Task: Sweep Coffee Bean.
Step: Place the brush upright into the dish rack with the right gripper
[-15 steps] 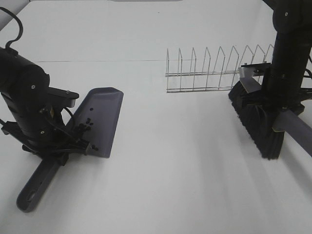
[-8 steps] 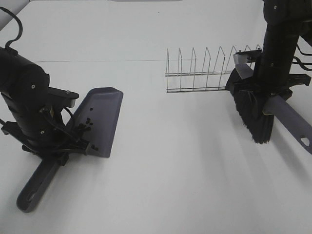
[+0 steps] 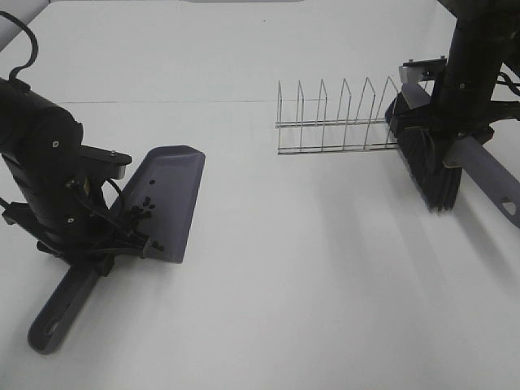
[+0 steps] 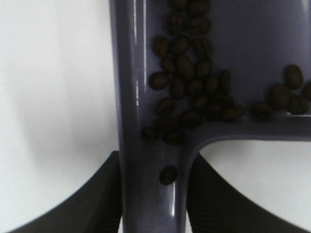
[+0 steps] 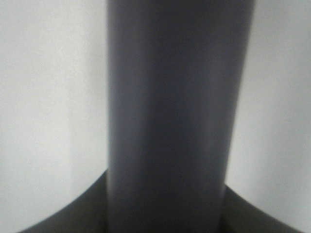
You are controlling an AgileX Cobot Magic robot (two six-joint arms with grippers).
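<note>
Clearly the coffee bean (image 4: 187, 82) cluster sits inside the dustpan (image 3: 171, 195), piled against its back wall where the handle joins. One stray lies on the handle itself, just ahead of the left gripper (image 4: 153, 194), which pinches that handle. Well apart from the dustpan, the right gripper (image 5: 167, 204) is clamped on the brush (image 3: 431, 166) handle.

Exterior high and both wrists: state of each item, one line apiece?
dustpan, resting on the table, handle gripped.
coffee beans, in the dustpan, bunched near the handle; one on the handle itself.
brush, held by its handle, bristles down, beside the rack's right end.
wire rack, upright, nothing in its slots.
left gripper, shut on the dustpan handle.
right gripper, shut on the brush handle.
</note>
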